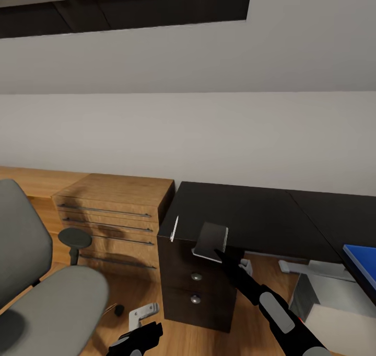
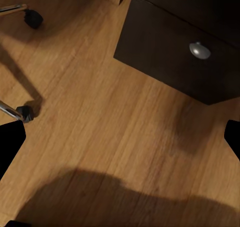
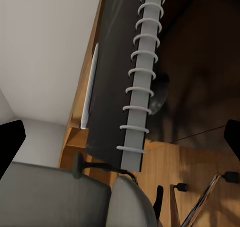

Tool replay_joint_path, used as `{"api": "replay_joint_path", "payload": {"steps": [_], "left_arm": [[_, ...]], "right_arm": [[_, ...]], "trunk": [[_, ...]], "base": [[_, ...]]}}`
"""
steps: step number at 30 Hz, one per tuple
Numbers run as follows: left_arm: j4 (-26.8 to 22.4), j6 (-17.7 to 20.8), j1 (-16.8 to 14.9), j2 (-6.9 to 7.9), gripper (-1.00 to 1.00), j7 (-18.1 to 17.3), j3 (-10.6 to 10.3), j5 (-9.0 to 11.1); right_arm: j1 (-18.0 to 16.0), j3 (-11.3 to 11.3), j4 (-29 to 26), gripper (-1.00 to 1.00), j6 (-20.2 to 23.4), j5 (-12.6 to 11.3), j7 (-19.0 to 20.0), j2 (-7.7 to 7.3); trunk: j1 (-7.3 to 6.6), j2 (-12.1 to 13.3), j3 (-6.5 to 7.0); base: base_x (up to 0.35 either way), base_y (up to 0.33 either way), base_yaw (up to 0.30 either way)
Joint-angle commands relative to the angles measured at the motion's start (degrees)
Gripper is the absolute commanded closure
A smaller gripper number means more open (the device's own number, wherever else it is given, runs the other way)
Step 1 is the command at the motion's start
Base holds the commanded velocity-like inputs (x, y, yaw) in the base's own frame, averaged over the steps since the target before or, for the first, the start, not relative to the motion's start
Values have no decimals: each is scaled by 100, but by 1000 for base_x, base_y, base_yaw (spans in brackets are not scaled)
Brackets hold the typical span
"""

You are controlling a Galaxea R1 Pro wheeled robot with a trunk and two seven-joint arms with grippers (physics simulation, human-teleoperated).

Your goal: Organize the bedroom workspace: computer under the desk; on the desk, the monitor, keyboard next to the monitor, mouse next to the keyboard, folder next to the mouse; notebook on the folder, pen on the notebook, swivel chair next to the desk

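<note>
notebook [image 1: 210, 241] is between the right gripper's open fingers at the desk [image 1: 261, 215] front edge, pen [image 1: 174, 229] seen nearby, left gripper [image 2: 120, 137] is spread wide

Ahead of you the tabletop [image 1: 271, 215] lies open back to the wall, with the pen [image 1: 174, 228] and notebook [image 1: 211, 241] at its near corner. The swivel chair [image 1: 47, 288] crowds your left, beside the wooden chest [image 1: 112, 215].
</note>
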Motion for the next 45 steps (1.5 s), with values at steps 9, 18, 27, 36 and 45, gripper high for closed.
{"api": "replay_joint_path", "payload": {"steps": [9, 18, 27, 36, 45], "left_arm": [[2, 3, -1, 0, -100, 57, -2, 60], [5, 4, -1, 0, -100, 55, 1, 60], [5, 4, -1, 0, -100, 55, 1, 60], [11, 5, -1, 0, -100, 63, 1, 60], [13, 12, -1, 0, -100, 64, 1, 60]], "right_arm": [[-4, 20, 0, -100, 18, -56, 0, -5], [-7, 22, 16, -100, 18, -62, -12, 7], [-5, 28, 18, -100, 34, -63, -16, 59], [-9, 29, 19, -100, 51, -57, -21, 75], [-5, 29, 16, 100, 52, -50, -22, 76]], "trunk": [[0, -2, -5], [0, -2, -5], [0, -2, -5], [0, -2, -5], [0, -2, -5]], "base": [[73, 28, 0], [7, 3, 0], [0, 0, 0], [0, 0, 0], [0, 0, 0]]}}
